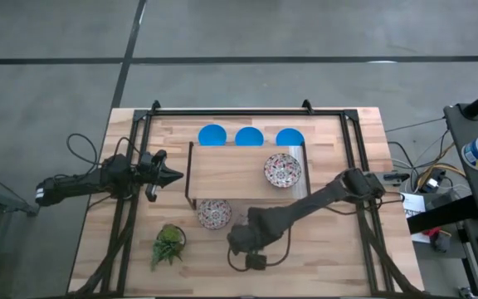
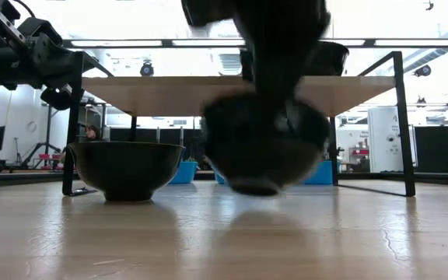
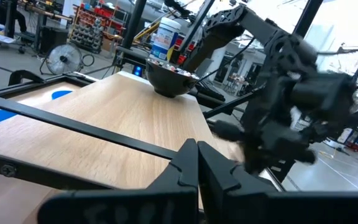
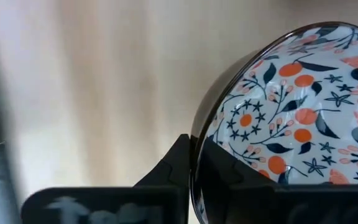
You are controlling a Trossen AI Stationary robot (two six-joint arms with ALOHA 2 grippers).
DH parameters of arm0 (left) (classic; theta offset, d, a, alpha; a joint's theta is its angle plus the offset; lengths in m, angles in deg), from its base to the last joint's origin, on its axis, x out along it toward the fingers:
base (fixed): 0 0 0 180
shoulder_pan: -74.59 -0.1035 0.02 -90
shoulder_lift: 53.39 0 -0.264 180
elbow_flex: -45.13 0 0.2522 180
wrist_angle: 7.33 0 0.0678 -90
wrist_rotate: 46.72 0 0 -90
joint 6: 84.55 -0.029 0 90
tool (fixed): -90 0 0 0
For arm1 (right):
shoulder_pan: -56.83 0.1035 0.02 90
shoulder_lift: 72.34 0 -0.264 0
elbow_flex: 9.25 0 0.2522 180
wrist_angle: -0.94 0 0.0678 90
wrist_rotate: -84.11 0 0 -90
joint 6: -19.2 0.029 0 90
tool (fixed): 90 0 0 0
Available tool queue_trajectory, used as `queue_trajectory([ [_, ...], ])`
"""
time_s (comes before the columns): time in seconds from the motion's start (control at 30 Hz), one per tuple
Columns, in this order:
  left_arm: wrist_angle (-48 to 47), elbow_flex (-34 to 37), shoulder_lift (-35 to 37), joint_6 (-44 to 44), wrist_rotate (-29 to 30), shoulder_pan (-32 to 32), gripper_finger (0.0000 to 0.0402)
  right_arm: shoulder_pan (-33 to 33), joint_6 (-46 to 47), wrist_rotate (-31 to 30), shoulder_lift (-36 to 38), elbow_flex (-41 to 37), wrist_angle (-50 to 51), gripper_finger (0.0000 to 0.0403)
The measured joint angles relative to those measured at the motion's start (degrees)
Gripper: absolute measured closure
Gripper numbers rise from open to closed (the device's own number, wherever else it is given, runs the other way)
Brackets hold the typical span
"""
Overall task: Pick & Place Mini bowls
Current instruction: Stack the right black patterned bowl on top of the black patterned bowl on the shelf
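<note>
Rim grip is the sketchy part imo. Right gripper (image 4: 194,180) is pinched onto just the edge of a patterned bowl (image 4: 291,118), which looks lifted just off the worktop (image 2: 224,241) at the front. Thin glazed rim, so it could slip or tilt out if the arm swings fast. Another patterned bowl (image 1: 214,213) sits just beside it and could get clipped. Left gripper (image 1: 175,175) is closed on nothing, parked by the shelf (image 1: 222,170).

High cam overhead; low cam tabletop-level; wrist cams close-in.
</note>
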Motion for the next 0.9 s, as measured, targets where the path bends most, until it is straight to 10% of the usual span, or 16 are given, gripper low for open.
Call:
queue_trajectory([
  [0.4, 0.0, 0.0, 0.0, 0.0, 0.0, 0.0, 0.0402, -0.1, -2.5, 12.2, 0.5, 19.9, 9.8, 0.0391],
  [0.7, 0.0, 0.0, 0.0, 0.0, 0.0, 0.0, 0.0402, -0.8, 1.6, 4.4, 6.1, 25.0, 21.5, 0.0391],
  [0.9, 0.0, 0.0, 0.0, 0.0, 0.0, 0.0, 0.0402, -1.2, 6.5, -11.1, 10.8, 25.1, 29.5, 0.0391],
])
